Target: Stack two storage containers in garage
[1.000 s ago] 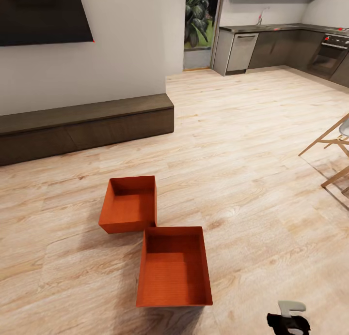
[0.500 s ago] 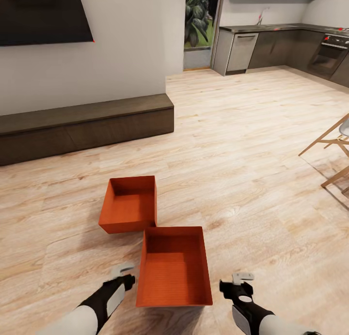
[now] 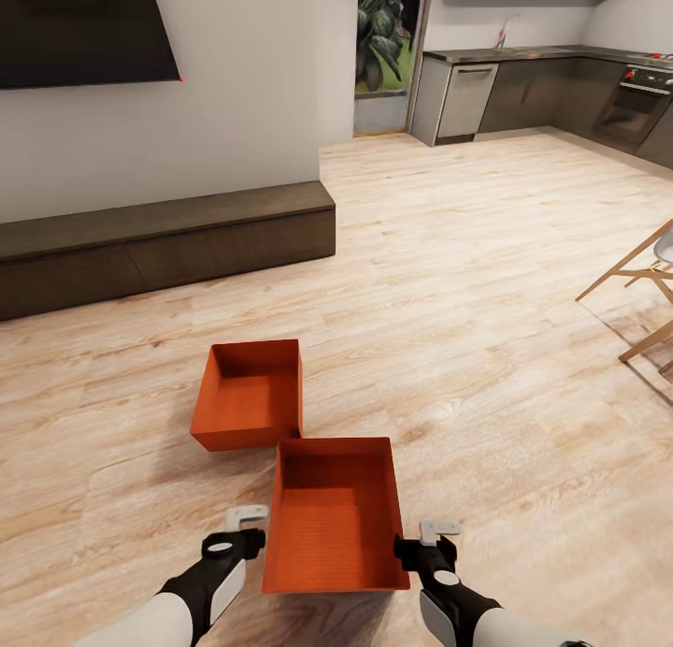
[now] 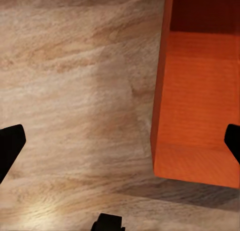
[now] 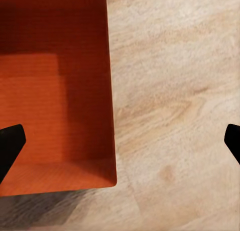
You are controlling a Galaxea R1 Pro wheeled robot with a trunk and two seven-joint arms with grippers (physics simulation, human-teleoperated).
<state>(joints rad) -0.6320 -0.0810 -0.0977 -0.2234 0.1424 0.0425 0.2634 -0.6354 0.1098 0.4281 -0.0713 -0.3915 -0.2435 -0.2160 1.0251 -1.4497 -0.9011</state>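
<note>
Two orange-red storage containers sit on the light wood-plank flooring (image 3: 486,282) of the living room. The near container (image 3: 335,516) lies at six o'clock in the head view, open side up. The far container (image 3: 249,395) sits at about eleven o'clock from it, their corners touching or almost so; I can't quite tell. The left hand (image 3: 245,527) hovers just beside the near container's left wall, and the right hand (image 3: 422,542) is just beside its right wall, one either side near the front corners. In the wrist views each hand's dark fingers are spread wide, one tip over the bin and the other over bare floor, gripping nothing. A long low dark-brown cabinet (image 3: 168,240) runs along the white wall at ten o'clock, under a big black TV (image 3: 84,25).
</note>
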